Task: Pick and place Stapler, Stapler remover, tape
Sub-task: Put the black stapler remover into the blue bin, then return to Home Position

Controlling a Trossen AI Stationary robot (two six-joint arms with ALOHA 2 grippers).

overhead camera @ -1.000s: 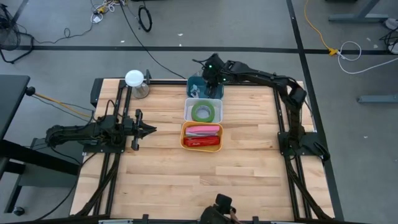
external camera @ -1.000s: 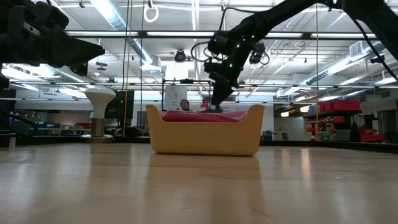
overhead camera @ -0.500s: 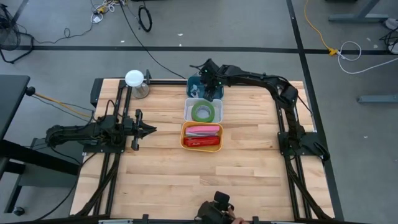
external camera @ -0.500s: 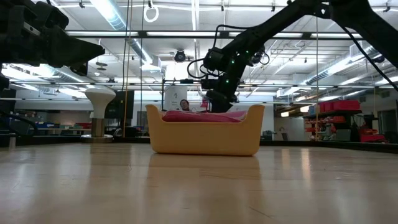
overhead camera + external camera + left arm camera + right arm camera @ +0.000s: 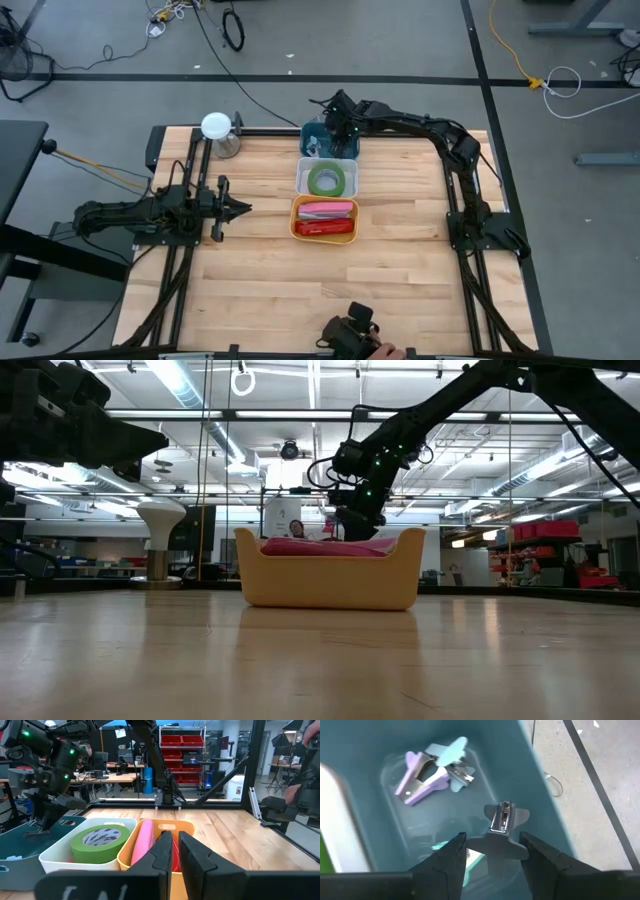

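The right gripper (image 5: 492,851) was positioned inside the teal bin (image 5: 365,755) at the far edge of the table (image 5: 300,290). Its fingers (image 5: 447,857) were spread partway, with a grey stapler remover (image 5: 502,832) seen between them; whether the fingers touched it could not be told. 2 further stapler removers, 1 purple (image 5: 417,780) and 1 light blue (image 5: 451,754), lay touching each other on the bin floor, beyond the gripper and apart from it.

A green roll of tape (image 5: 326,180) lay flat in the white bin (image 5: 301,179), just beside the teal bin. Pink and red items were seen in the yellow bin (image 5: 296,222), next in the row of 3 bins.

The left gripper (image 5: 240,208) was held over the table's left side, well apart from the bins, its fingers (image 5: 192,857) pressed nearly together and holding nothing.
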